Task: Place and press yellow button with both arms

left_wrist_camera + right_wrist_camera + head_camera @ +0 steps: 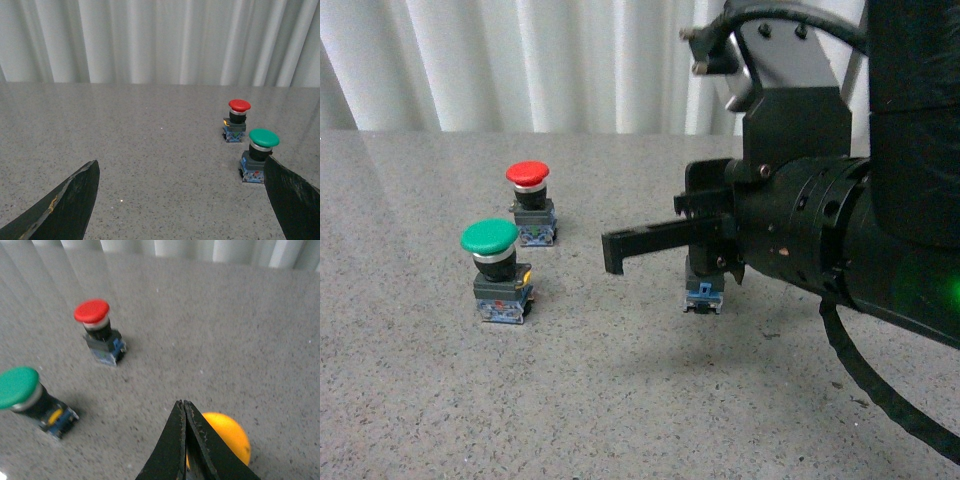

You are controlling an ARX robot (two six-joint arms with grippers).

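The yellow button stands on the grey table. In the front view only its blue-grey contact block (703, 296) shows, under my right arm. In the right wrist view its yellow-orange cap (229, 434) shows just behind the shut fingers. My right gripper (614, 252) (183, 406) is shut and empty, and its fingers reach out over the cap. I cannot tell whether they touch it. My left gripper (182, 210) is open and empty low over the table, away from the yellow button. It is out of the front view.
A green-capped switch (490, 240) (263, 138) (19, 386) and a red-capped switch (528, 175) (239, 105) (92, 311) stand left of the yellow button. The green one is close to a left finger (292, 200). White curtains hang behind the table.
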